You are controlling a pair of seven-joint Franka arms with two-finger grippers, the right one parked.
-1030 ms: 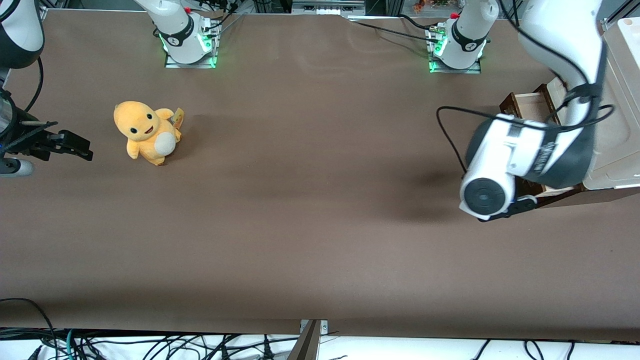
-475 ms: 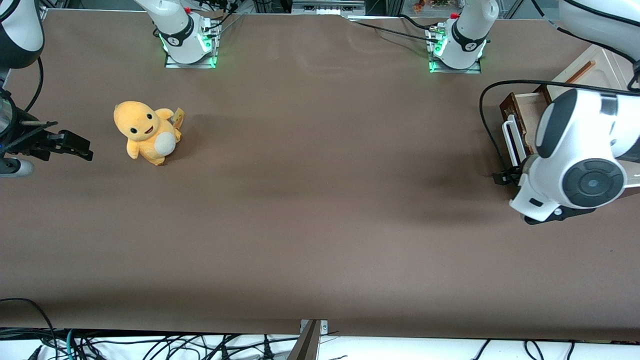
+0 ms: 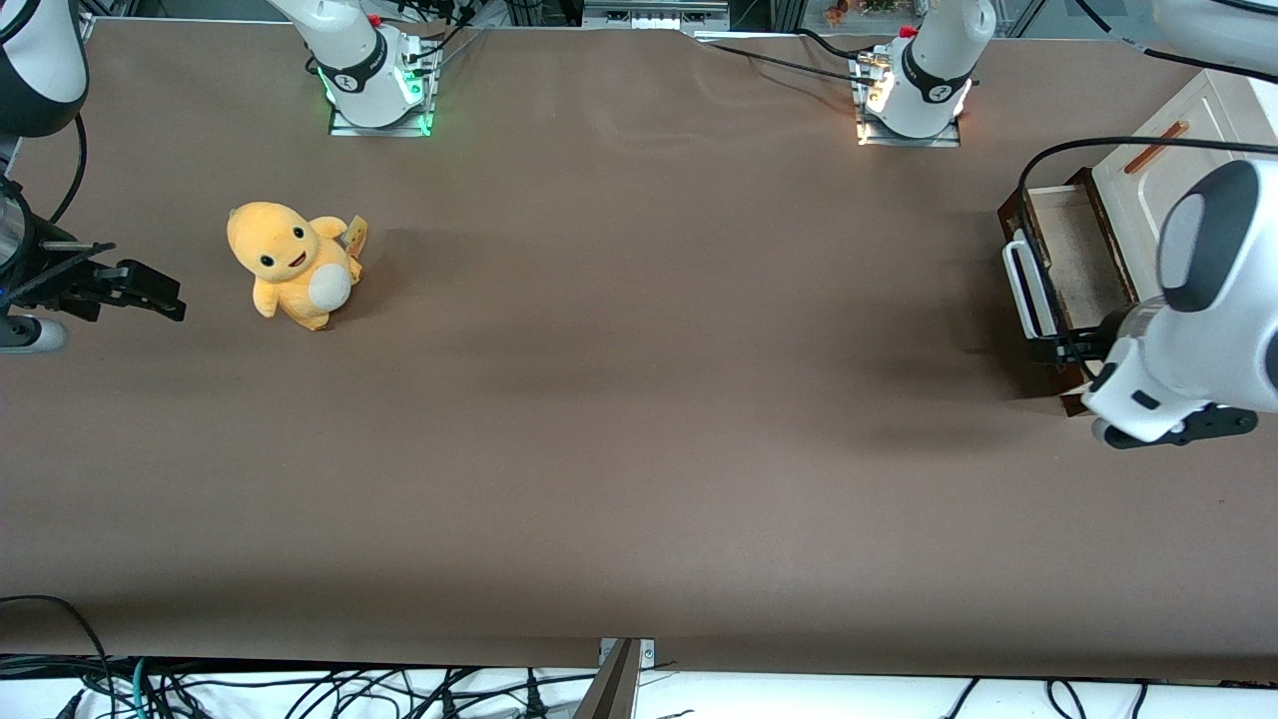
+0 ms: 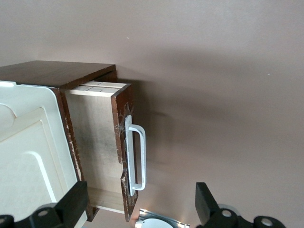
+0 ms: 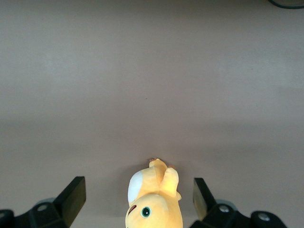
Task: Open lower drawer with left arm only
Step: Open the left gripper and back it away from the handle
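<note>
Your wrist view shows the tool (image 4: 137,209) spread wide, clear of the lower drawer (image 4: 102,147)'s handle (image 4: 137,159); front view hides that gap.

White left arm (image 3: 1213,300), grey covers, black claw (image 3: 1063,349).

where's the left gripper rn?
The gripper is at the working arm's end of the table, fingers open, at the near end of the lower drawer's white handle; the drawer is pulled out.
</note>
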